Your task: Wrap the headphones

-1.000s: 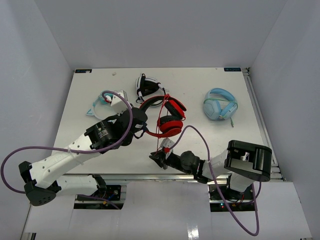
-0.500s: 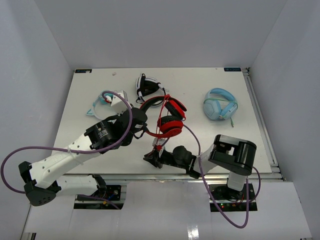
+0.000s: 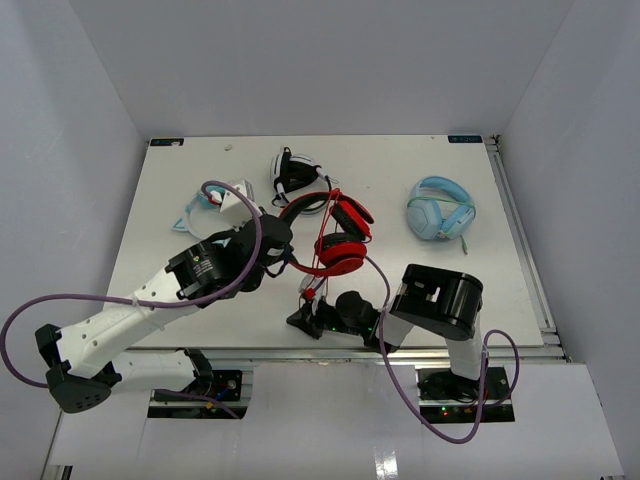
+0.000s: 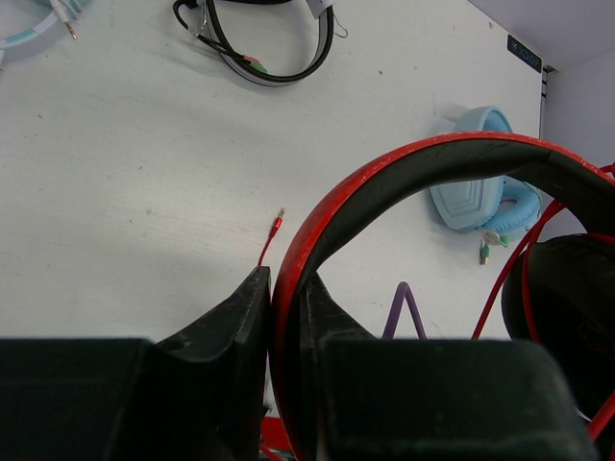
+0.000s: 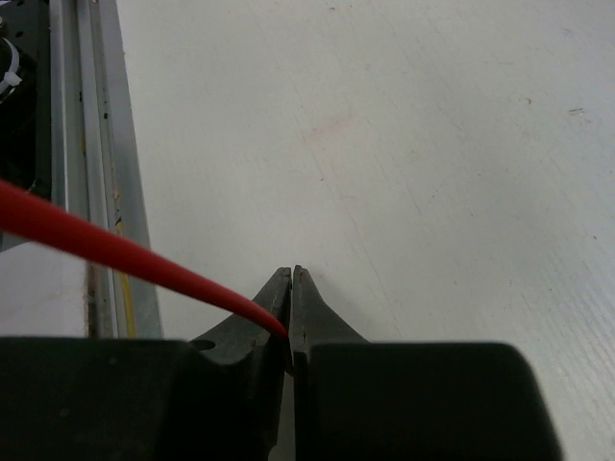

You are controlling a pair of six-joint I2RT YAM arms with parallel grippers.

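The red headphones (image 3: pixel 335 240) with black ear pads are held up over the table's middle. My left gripper (image 3: pixel 276 238) is shut on their red headband (image 4: pixel 384 182), which runs between the jaws in the left wrist view. The thin red cable (image 3: pixel 324 262) hangs from the headphones down to my right gripper (image 3: pixel 303 320), near the table's front edge. My right gripper (image 5: pixel 293 288) is shut on the cable (image 5: pixel 125 252), which leaves the jaws to the left. The cable's plug end (image 4: pixel 276 227) lies on the table.
A black-and-white pair (image 3: pixel 292 172) lies at the back middle, a teal pair (image 3: pixel 212 203) at the back left, a light-blue pair (image 3: pixel 440 212) at the right. A metal rail (image 5: pixel 91 163) runs along the table's front edge beside my right gripper.
My right gripper has come down close to the table top and shut on the red cable. The left arm and the headphones have hardly moved.
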